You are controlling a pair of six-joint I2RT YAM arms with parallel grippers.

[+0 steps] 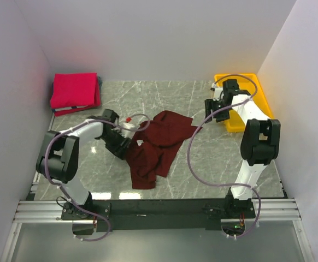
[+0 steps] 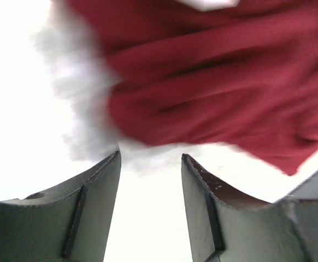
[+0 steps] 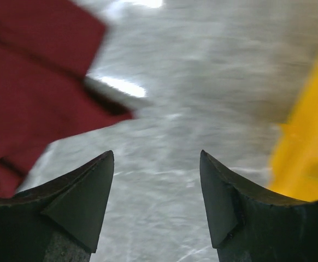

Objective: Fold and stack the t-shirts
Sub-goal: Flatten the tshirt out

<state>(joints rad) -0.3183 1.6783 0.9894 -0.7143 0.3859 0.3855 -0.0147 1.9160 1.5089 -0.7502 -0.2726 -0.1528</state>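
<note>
The dark maroon t-shirt point(image 1: 156, 144) lies crumpled in the middle of the table; it also shows in the left wrist view point(image 2: 219, 82) and in the right wrist view point(image 3: 33, 82). The bright pinkish-red t-shirt point(image 1: 74, 90) lies folded on a stack at the far left corner. My left gripper point(image 1: 127, 146) is open and empty at the maroon shirt's left edge, its fingertips point(image 2: 112, 164) just short of the cloth. My right gripper point(image 1: 209, 112) is open and empty above bare table, right of the maroon shirt and beside the yellow tray point(image 1: 257, 87).
The yellow tray also shows at the right edge of the right wrist view point(image 3: 312, 147). Other folded clothes point(image 1: 77, 109) lie under the pinkish-red shirt. White walls close in the table on three sides. A cable point(image 1: 194, 147) hangs from the right arm over the table.
</note>
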